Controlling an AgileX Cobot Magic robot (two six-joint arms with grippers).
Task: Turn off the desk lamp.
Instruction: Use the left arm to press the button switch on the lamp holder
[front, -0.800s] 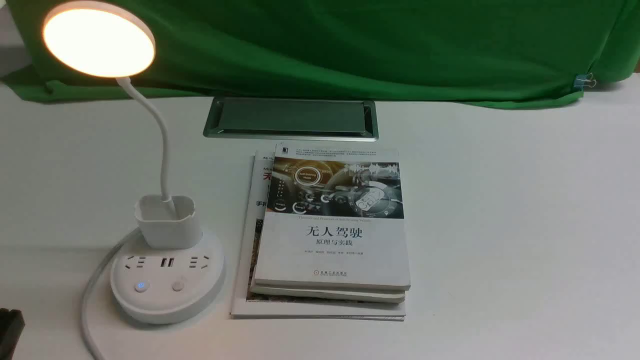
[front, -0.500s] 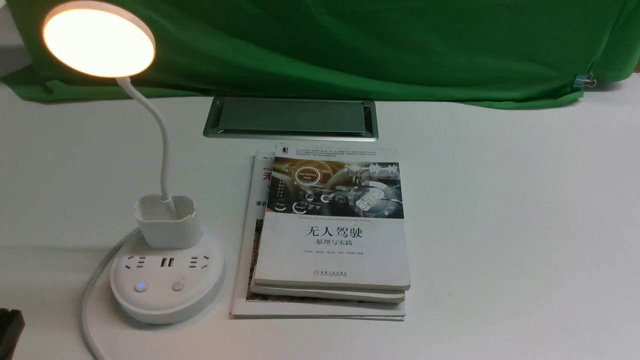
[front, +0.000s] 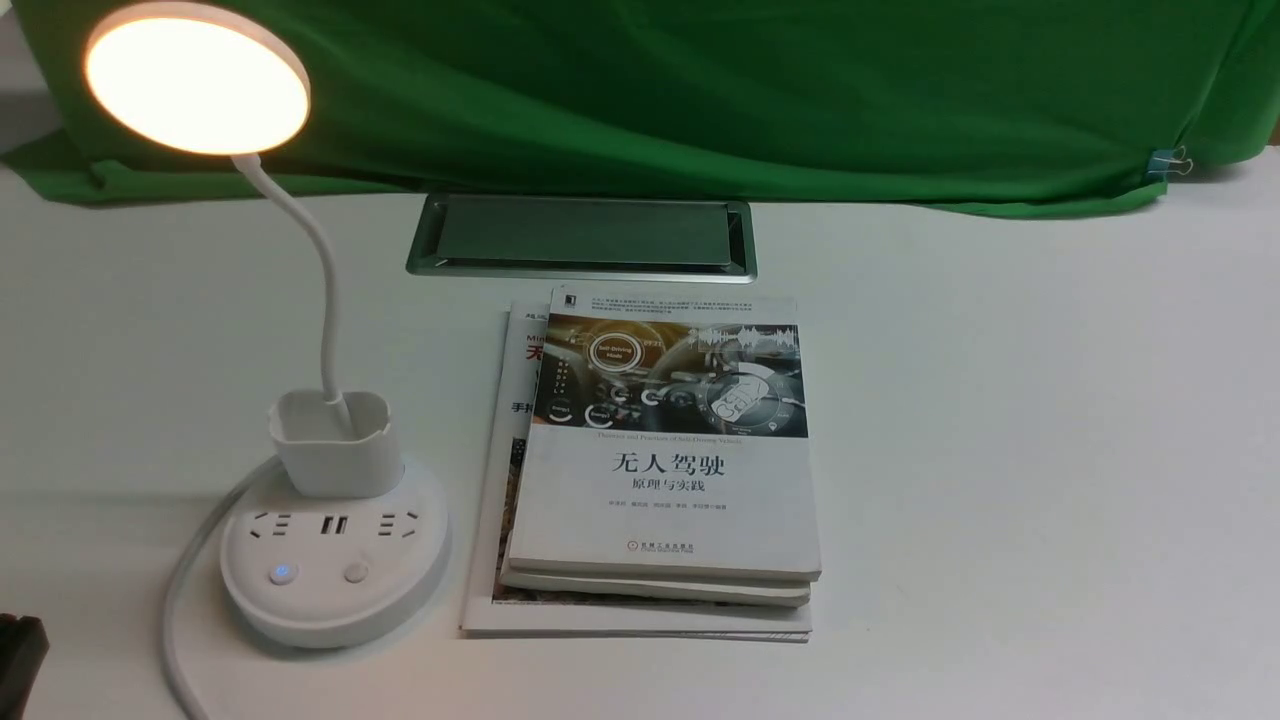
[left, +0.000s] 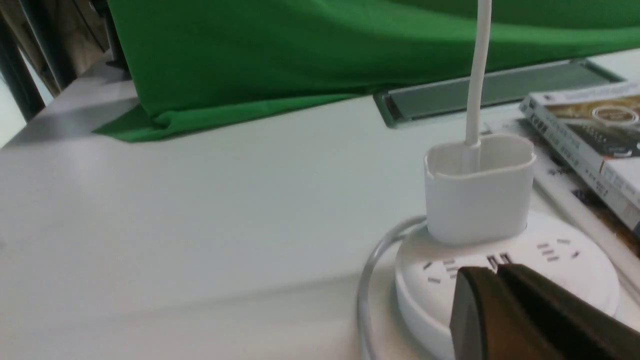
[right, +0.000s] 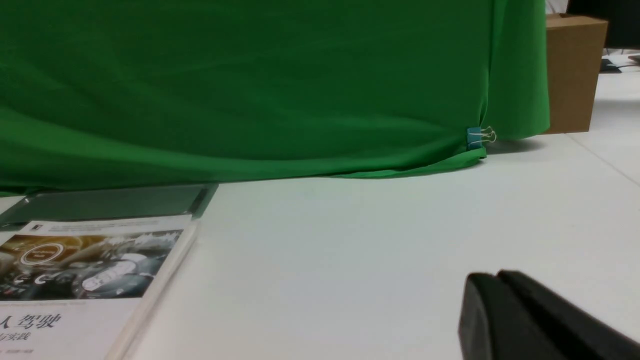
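Note:
The white desk lamp stands at the front left of the table. Its round disc head glows warm, on a thin bent neck above a small cup holder. The round base carries sockets and two buttons, the left one lit blue, the right one plain. My left gripper is shut and empty, its tips in front of the base in the left wrist view; only a dark corner of it shows in the front view. My right gripper is shut and empty over bare table.
A stack of books lies right of the lamp base. A metal cable hatch sits behind it. A green cloth covers the back. The lamp's white cable curls round the base's left side. A cardboard box stands far right.

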